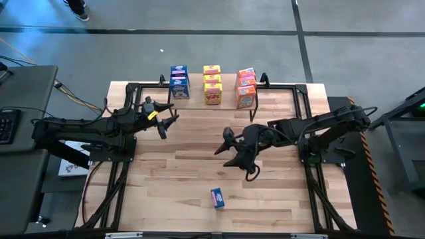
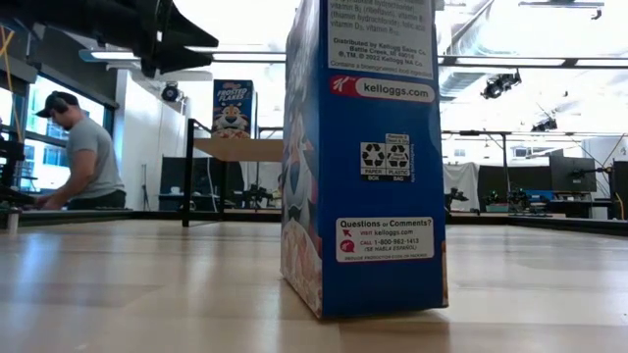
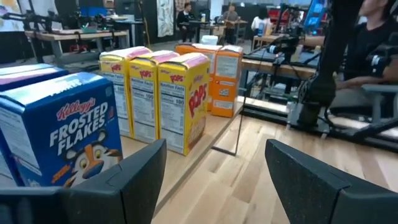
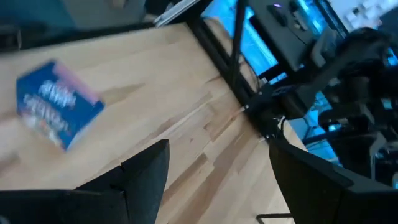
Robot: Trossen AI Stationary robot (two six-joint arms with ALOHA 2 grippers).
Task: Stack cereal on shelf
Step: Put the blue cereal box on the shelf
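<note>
Blue (image 1: 179,81), yellow (image 1: 212,84) and orange (image 1: 246,87) cereal boxes stand in rows on the shelf (image 3: 214,134) at the table's far edge. The left wrist view shows them close: a blue Frosted Flakes box (image 3: 62,134), yellow Pops boxes (image 3: 161,93), orange ones (image 3: 217,71). One more blue box (image 1: 217,197) stands alone on the table near its front edge, large in the low view (image 2: 363,157). My left gripper (image 1: 171,119) hovers open, level, just short of the shelf's left part. My right gripper (image 1: 227,150) hangs open over the table's middle, slanting down toward the lone blue box (image 4: 56,102).
Black frame rails (image 1: 302,99) run along the table's edges. The tabletop (image 1: 172,179) is bare wood around the lone box. A person (image 2: 83,157) works at a bench in the room beyond the table.
</note>
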